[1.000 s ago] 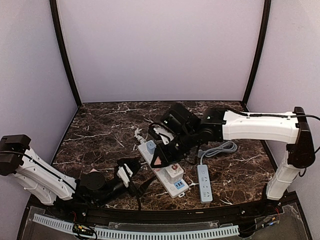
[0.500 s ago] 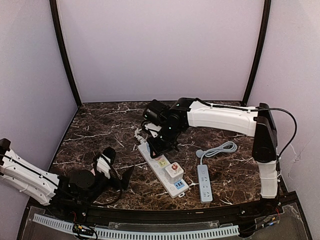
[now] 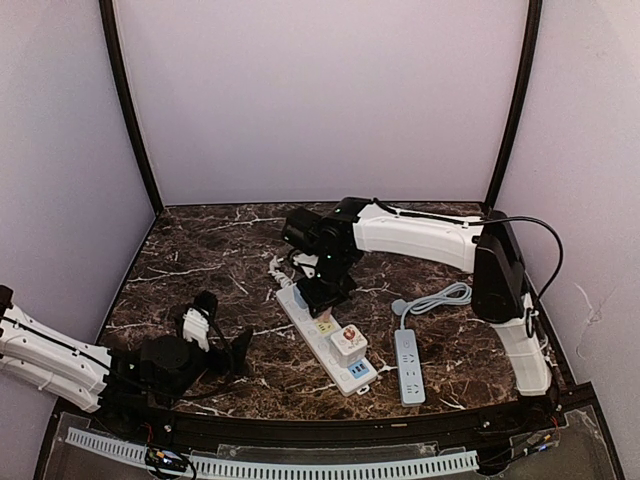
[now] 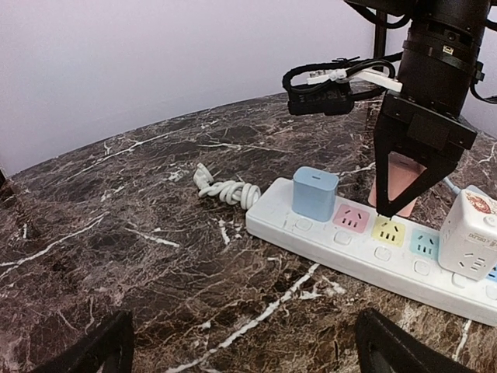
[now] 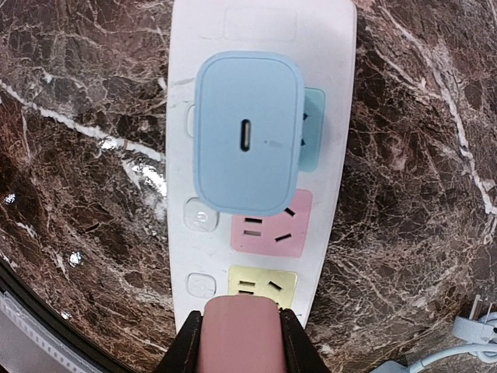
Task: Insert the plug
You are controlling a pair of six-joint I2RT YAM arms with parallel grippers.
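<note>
Even, bright light; sharp views; glare patches on glossy marble table (image 5: 101,148)

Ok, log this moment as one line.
right gripper: shut on pink plug, near yellow socket | left gripper: open | blue charger: in power strip

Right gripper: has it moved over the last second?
Yes. The right gripper, holding the pink plug, slid along the power strip toward its far end, away from the white adapter.

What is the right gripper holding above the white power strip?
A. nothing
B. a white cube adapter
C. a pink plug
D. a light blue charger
C: the pink plug sits clamped in the jaws of the right gripper over the power strip, while the light blue charger is seated in its own socket.
</note>
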